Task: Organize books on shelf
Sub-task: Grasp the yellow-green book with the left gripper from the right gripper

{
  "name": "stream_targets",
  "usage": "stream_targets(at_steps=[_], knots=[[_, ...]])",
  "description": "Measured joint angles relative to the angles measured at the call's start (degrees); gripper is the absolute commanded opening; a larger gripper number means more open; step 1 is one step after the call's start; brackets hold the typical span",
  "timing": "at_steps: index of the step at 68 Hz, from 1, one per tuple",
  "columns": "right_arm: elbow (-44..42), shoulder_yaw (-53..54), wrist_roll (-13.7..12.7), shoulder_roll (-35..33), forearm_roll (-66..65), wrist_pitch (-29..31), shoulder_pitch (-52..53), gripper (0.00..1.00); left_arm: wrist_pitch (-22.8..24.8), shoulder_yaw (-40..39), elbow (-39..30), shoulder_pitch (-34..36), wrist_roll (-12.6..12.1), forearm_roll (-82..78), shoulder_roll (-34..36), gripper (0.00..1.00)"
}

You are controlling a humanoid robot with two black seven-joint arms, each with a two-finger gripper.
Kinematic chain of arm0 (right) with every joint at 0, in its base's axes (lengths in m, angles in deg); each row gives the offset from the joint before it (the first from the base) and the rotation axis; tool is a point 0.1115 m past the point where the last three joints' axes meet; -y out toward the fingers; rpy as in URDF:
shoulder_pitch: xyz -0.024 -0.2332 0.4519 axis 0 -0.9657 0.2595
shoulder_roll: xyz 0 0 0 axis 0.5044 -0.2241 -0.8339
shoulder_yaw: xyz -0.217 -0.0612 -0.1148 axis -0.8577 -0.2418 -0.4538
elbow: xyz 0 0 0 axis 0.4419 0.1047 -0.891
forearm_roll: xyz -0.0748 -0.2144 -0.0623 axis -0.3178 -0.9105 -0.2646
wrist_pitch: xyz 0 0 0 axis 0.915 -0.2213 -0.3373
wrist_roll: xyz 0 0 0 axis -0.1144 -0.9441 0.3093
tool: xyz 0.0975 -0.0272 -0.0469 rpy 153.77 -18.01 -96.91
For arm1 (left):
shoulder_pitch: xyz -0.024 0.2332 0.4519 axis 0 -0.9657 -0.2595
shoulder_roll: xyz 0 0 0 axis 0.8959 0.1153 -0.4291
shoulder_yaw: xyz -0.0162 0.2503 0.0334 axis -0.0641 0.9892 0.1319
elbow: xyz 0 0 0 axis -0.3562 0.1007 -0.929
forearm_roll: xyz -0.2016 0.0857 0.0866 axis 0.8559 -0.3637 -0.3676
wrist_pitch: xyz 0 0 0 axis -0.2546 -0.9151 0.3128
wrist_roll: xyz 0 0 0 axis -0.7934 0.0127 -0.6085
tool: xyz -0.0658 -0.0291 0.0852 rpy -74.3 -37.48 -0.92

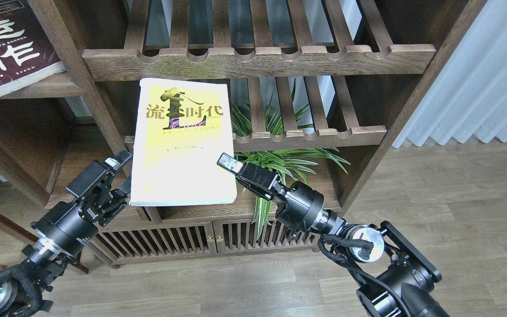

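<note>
A home living room, by the look of it: a dark wooden shelving unit (104, 101) with slatted racks (258, 57), books (7, 48), a potted plant (280, 163), white curtains (478, 88) and wood-plank floor (447, 211).

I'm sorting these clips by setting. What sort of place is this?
Probably a home or office room: a dark wooden bookcase with slatted racks, a potted plant in it, plank flooring and a pale curtain.
</note>
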Motion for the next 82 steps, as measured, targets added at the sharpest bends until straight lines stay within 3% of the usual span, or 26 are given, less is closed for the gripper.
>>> stream_targets(at_steps=[18,48,74,79,82], knots=[[-0.36,-0.49,-0.07,0.0,-0.33,0.0,-0.14,0.03,0.0,-0.52,-0.13,1.73,-0.96,-0.45,-1.32,0.9],[-0.06,-0.19,0.01,-0.04,-0.5,0.03,-0.04,0.03,-0.01,4.35,2.49,6.29,-1.62,-4.78,-12.5,0.82],[0.1,-0.42,-0.09,0.01,-0.59,-0.01,-0.03,0.03,-0.01,5.53,4.19,6.39,-2.21,-6.09,-13.66,0.86],[0.11,-0.48,-0.11,0.01,-0.62,-0.01,-0.06,0.03,-0.01,5.43,4.78,6.34,-2.21,-6.09,-13.66,0.76],[0.13,-0.52,-0.12,0.01,-0.63,-0.01,-0.06,0.03,0.0,5.39,4.99,6.26,-2.21,-6.09,-13.65,0.63]])
